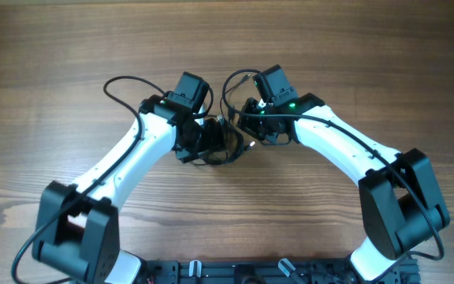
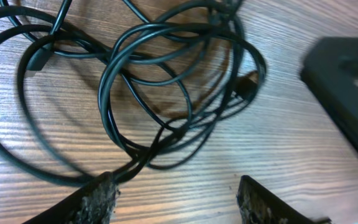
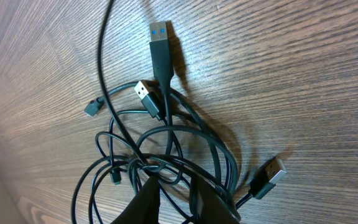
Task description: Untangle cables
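where the two arms meet: we see the cables [image 1: 217, 148] lying as one dark bunch on the table [image 1: 369, 47], near its middle, between the two wrists.
left gripper [image 2: 179, 200]: spread wide in its own wrist view; one finger [image 2: 95, 202] hovers above the lowest strands of the bunch, the other stands well apart over bare wood, and nothing is pinched between them.
right gripper [image 3: 176, 208]: its fingers stand close together with a narrow gap, and strands of the bunch run into that gap; we cannot tell whether they pinch the strands or sit loose around them.
overhead only: we see both white arms bent inward, each trailing its own thicker arm cable [image 1: 120, 83], and a green light [image 1: 290, 105] on the right wrist; the grippers hide most of the bunch here, so we cannot follow single loops.
left wrist only: we see large overlapping loops crossing near the centre, a small dark plug [image 2: 248, 85] at their right side, and a blurred dark block [image 2: 347, 81] at the right edge.
right wrist only: we see the plug ends, namely a blue-tipped plug [image 3: 159, 31] pointing up the picture clear of the loops, a silvery plug [image 3: 143, 90] just beside its stem, a grey-ended plug [image 3: 272, 173] at lower right, and a tiny plug [image 3: 92, 109] at left.
surface: brown wood grain, matte, with soft shadows under the loops.
room: the tabletop fills each view; a dark base rail [image 1: 235, 272] lines the overhead's bottom edge.
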